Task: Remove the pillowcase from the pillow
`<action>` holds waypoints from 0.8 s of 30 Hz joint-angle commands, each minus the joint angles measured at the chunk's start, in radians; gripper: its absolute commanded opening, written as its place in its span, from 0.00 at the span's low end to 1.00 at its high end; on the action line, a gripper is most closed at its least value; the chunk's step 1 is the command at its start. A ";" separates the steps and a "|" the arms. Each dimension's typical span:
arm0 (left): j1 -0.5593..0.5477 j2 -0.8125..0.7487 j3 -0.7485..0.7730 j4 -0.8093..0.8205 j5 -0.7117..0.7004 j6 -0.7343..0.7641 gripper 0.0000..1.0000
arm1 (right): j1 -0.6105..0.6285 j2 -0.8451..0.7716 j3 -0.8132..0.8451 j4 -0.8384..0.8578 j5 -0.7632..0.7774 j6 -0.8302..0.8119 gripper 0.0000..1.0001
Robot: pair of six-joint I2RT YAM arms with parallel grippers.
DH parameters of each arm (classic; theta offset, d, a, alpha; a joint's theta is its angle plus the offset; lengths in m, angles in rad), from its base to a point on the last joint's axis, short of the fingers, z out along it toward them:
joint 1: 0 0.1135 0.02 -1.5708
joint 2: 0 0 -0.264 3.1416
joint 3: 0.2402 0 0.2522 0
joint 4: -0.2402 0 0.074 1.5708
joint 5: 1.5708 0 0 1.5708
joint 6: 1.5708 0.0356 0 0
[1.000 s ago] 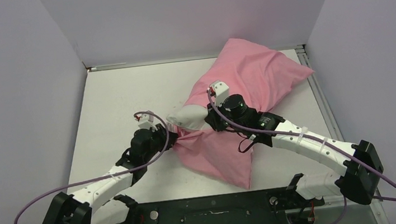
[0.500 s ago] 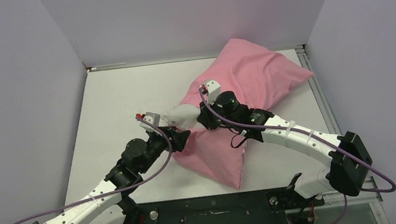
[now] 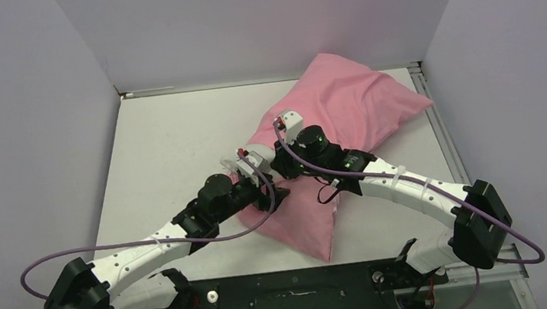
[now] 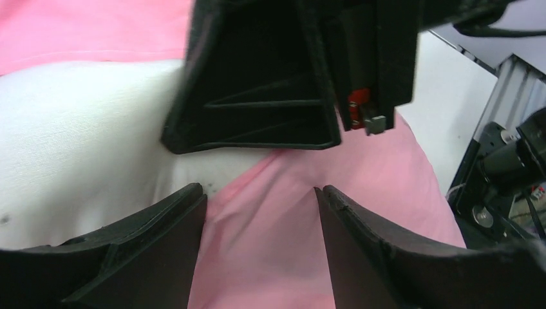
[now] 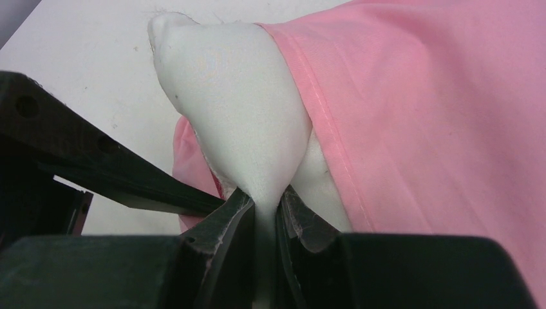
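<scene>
While the right fingers (image 5: 222, 235) are pinching the pillow (image 5: 238, 103), the open left fingers (image 4: 148, 251) are best closing on pillowcase (image 4: 270, 225) only.

Left fingers (image 4: 148, 244) opened, apparently releasing the pillowcase (image 4: 257, 264), and moved right.

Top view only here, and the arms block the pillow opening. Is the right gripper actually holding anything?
Observer: Yes. Its wrist view shows the right gripper shut on a pinch of the white pillow, not the pink pillowcase.
Operator: And the left?
Observer: The left gripper is open. Pink fabric shows between its jaws, ungripped.
Operator: How much pillow is out?
Observer: One white corner sticks out past the pillowcase edge.
</scene>
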 commanded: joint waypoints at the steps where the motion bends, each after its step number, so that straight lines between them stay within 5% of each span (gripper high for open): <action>1: -0.036 0.031 0.047 0.083 0.101 0.058 0.63 | -0.001 -0.024 0.070 0.110 -0.026 0.013 0.05; 11: -0.203 0.051 0.006 0.088 0.129 0.066 0.18 | -0.010 0.045 0.161 0.118 0.012 -0.025 0.05; 18: -0.377 0.137 0.079 0.002 0.064 0.146 0.13 | -0.022 0.126 0.264 0.139 0.045 -0.022 0.05; 24: -0.410 0.244 0.116 -0.038 0.047 0.129 0.18 | -0.025 0.189 0.306 0.186 0.039 -0.001 0.05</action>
